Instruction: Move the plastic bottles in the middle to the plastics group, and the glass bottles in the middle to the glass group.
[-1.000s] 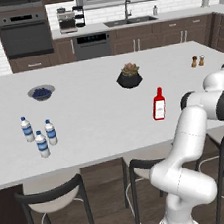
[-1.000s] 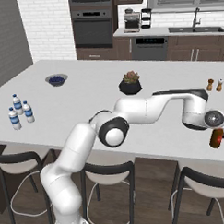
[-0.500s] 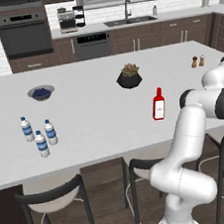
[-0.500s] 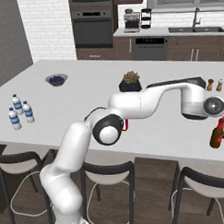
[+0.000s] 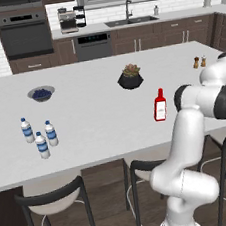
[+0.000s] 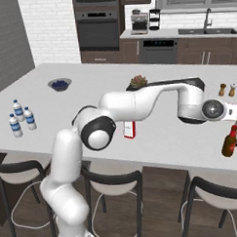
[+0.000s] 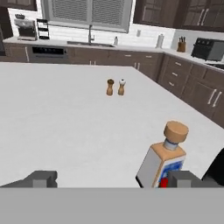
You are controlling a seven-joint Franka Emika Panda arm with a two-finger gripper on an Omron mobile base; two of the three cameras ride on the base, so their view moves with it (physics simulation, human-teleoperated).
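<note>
White table (image 5: 97, 127): we count three clear plastic water bottles (image 5: 40, 139), one red glass bottle (image 5: 160, 105), two tiny brown shakers (image 7: 115, 87); pincer (image 7: 111, 179) wide, empty.

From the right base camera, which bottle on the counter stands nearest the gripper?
The dark brown bottle, just below the gripper at the counter's right edge; the red bottle and water bottles stand farther left.

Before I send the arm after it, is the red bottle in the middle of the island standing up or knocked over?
Upright. The red bottle stands on its base on the white island, red cap on top, white label facing the left base camera.
</note>
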